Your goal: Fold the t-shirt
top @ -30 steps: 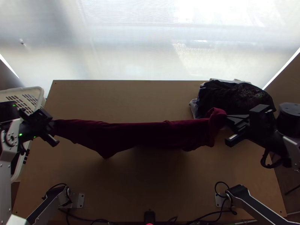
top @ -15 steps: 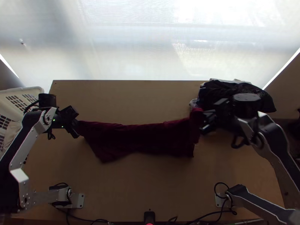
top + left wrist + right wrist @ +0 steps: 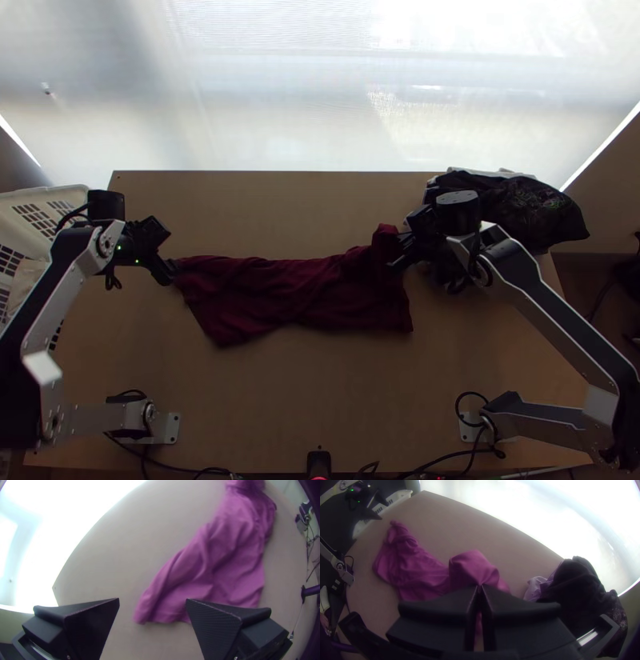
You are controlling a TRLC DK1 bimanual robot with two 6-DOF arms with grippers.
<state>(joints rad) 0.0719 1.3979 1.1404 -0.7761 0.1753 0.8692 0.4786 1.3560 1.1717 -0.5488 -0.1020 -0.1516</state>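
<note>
The t-shirt (image 3: 296,296) lies in a long, wrinkled strip across the middle of the top view, on the wooden table (image 3: 320,400). Its right end is bunched, and the lower edge dips to a corner left of centre. At the strip's right end, the right gripper (image 3: 402,250) has its jaws closed on a pinch of the cloth, which is gathered up into a raised fold. Near the strip's left end is the left gripper (image 3: 168,272); its jaws stand wide apart and hold nothing, with the shirt's end just beyond them. A heap of dark and pale clothes (image 3: 528,208) sits at the upper right of the frame, and a white basket (image 3: 48,194) stands at the left edge.
</note>
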